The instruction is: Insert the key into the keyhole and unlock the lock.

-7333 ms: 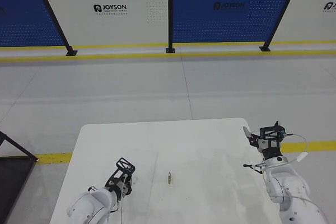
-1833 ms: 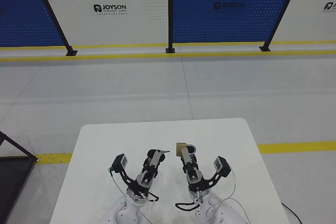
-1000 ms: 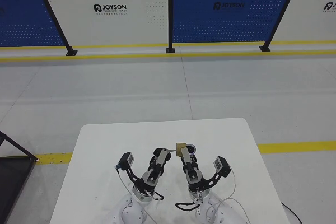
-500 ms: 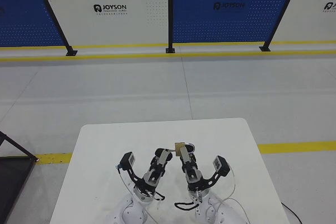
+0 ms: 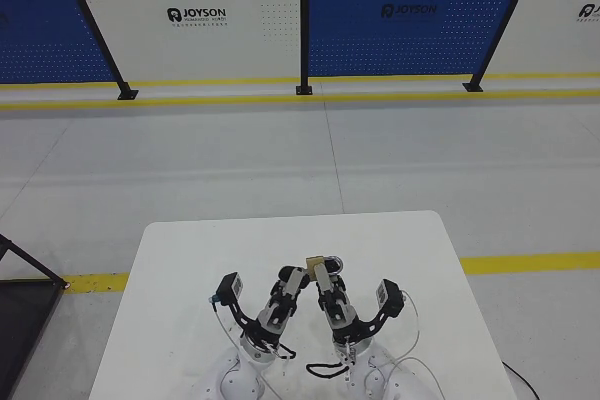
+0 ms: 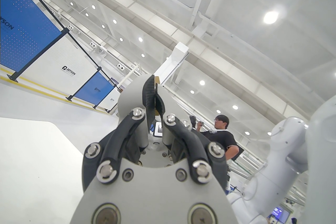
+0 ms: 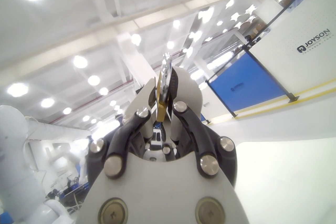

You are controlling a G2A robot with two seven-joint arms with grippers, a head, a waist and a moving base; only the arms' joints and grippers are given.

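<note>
Found both grippers raised above the near half of the white desk (image 5: 180, 260). Saw the left gripper (image 5: 299, 272) pinched tight on the small brass-coloured key (image 6: 156, 77), a sliver poking past its jaws. Just beyond, saw the right gripper (image 5: 322, 277) clenched on the brass padlock with a silver shackle (image 5: 326, 264). Caught that lock edge-on from the right wrist, body between the jaws, shackle clear of them; from above, face-on, key just beside it, contact impossible to judge.

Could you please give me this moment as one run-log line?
left claw: shut on key | right claw: shut on lock | both above table, tips close | key insertion: cannot tell
</note>
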